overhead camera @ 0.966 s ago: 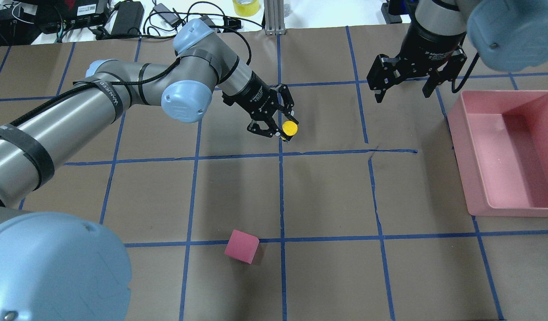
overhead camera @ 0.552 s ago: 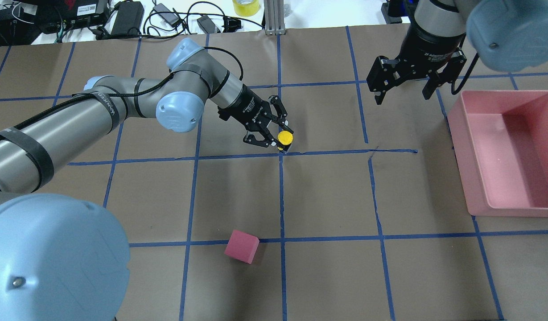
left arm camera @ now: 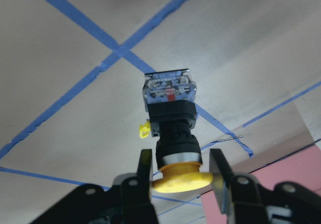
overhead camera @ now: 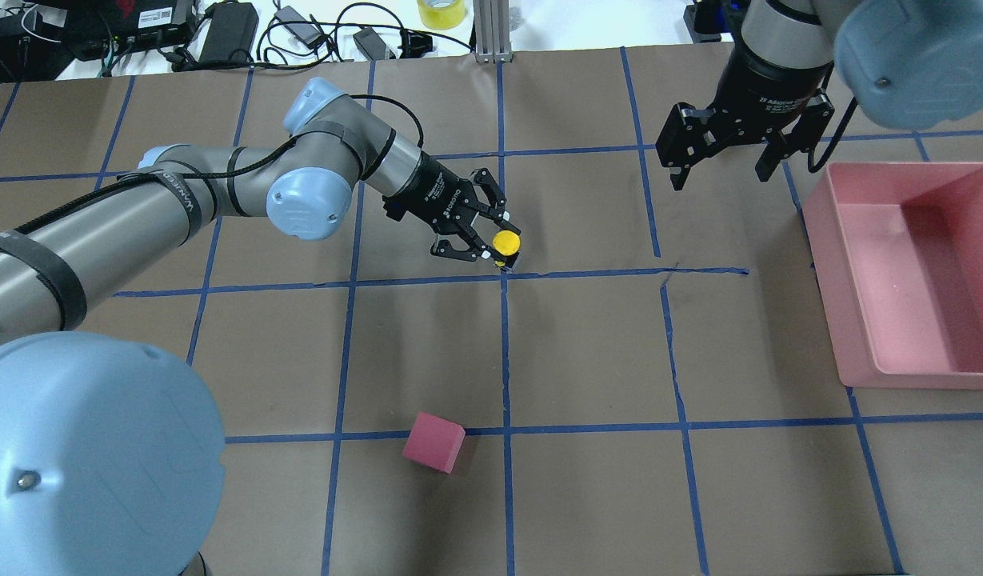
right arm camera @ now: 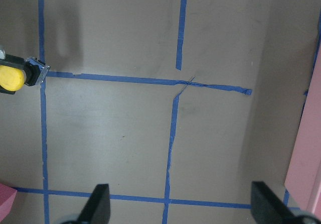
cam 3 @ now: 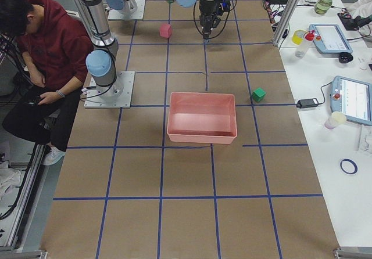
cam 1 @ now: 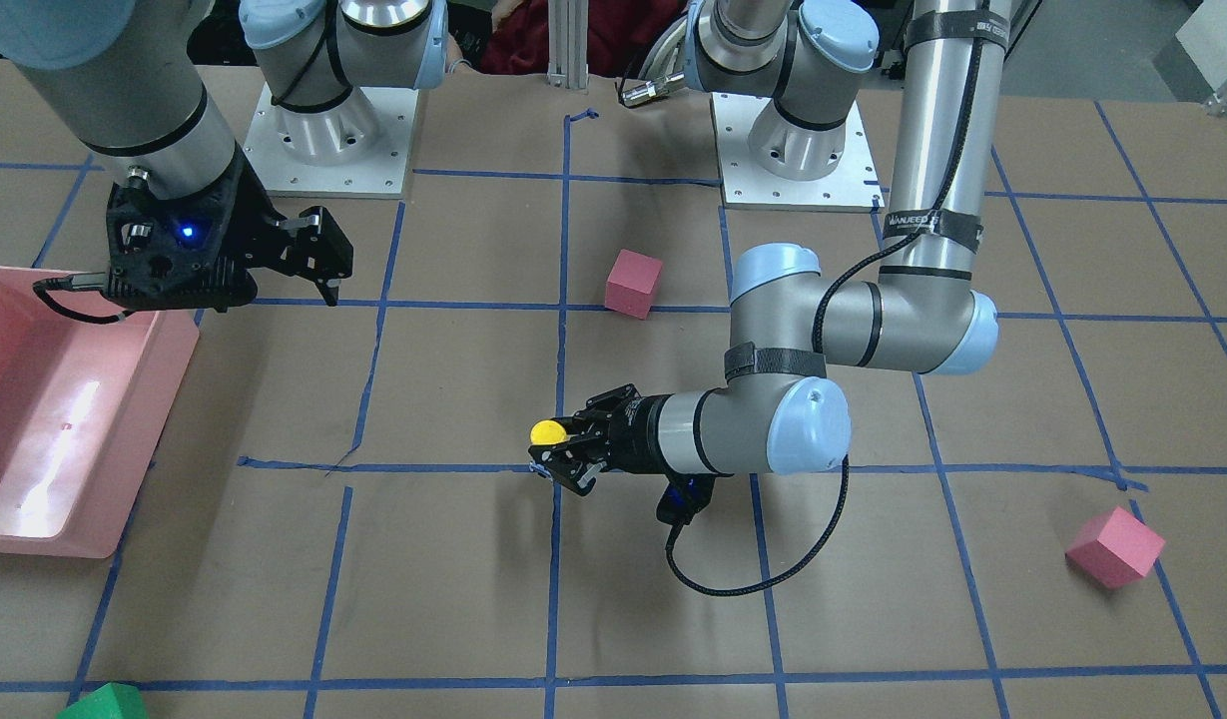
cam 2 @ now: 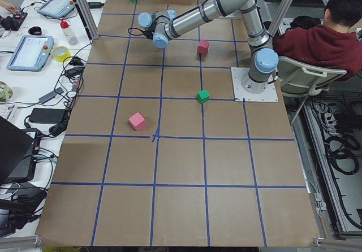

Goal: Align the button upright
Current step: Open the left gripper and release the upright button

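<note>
My left gripper (overhead camera: 497, 245) is shut on the button (overhead camera: 505, 241), gripping it by its yellow cap. The cap faces up in the overhead view. In the left wrist view the fingers (left arm camera: 145, 173) clamp the yellow cap, and the boxy base (left arm camera: 168, 89) points at a blue tape crossing on the table. The base hangs clear of the table. The button also shows in the front view (cam 1: 546, 432) and at the left edge of the right wrist view (right arm camera: 12, 77). My right gripper (overhead camera: 721, 174) is open and empty, high at the back right.
A pink bin (overhead camera: 827, 288) stands at the right edge. A pink foam cube (overhead camera: 433, 442) lies near me, left of centre. The front view shows a second pink cube (cam 1: 1114, 546) and a green block (cam 1: 104, 702). A person sits beside the robot base.
My left arm has lowered and drawn back a little, carrying the button towards the tape crossing. The right gripper has hardly moved.
</note>
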Robot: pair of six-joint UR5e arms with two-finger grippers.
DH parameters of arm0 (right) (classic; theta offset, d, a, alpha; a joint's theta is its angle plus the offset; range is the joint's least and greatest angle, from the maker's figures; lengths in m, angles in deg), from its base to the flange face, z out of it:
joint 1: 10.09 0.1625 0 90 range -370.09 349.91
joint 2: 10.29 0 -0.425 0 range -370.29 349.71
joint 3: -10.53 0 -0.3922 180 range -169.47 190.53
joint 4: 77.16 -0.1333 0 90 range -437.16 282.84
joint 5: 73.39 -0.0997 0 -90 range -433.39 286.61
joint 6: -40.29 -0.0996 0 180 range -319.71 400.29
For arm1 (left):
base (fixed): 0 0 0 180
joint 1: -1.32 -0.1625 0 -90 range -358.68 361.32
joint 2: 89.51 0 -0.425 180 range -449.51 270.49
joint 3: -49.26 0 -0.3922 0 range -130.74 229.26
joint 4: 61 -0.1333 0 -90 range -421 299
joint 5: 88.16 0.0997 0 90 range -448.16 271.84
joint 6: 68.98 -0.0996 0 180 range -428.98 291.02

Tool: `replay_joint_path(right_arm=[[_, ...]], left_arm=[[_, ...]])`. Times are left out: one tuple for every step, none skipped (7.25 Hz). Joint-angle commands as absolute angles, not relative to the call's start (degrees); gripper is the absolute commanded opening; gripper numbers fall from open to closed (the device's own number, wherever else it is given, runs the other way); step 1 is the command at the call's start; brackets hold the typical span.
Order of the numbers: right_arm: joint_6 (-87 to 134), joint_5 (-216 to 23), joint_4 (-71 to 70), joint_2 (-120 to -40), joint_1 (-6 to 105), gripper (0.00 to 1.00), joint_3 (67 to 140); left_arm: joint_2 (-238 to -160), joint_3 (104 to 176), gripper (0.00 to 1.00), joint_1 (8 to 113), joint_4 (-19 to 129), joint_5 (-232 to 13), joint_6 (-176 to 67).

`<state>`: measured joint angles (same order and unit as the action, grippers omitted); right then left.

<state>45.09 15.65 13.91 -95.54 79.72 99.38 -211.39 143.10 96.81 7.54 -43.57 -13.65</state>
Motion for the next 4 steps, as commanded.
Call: replay_joint_path(right_arm=[[45.1, 15.6, 13.9, -95.5, 79.7, 1.0, 99.4], [45.1, 15.6, 13.9, -95.5, 79.6, 1.0, 99.4], [45.1, 15.6, 13.9, -95.5, 79.7, 1.0, 99.4], [45.2, 15.6, 13.9, -95.5, 79.6, 1.0, 99.4]], left_arm=[[-211.4, 142.9, 0.83, 96.8, 7.5, -42.4, -13.8], [-210.1, 142.6, 0.89, 96.8, 7.1, -39.8, -13.9], [-208.5, 140.4, 0.98, 97.1, 7.1, -31.6, -14.7], [-206.2, 138.4, 1.0, 97.8, 7.9, -26.7, -17.4]])
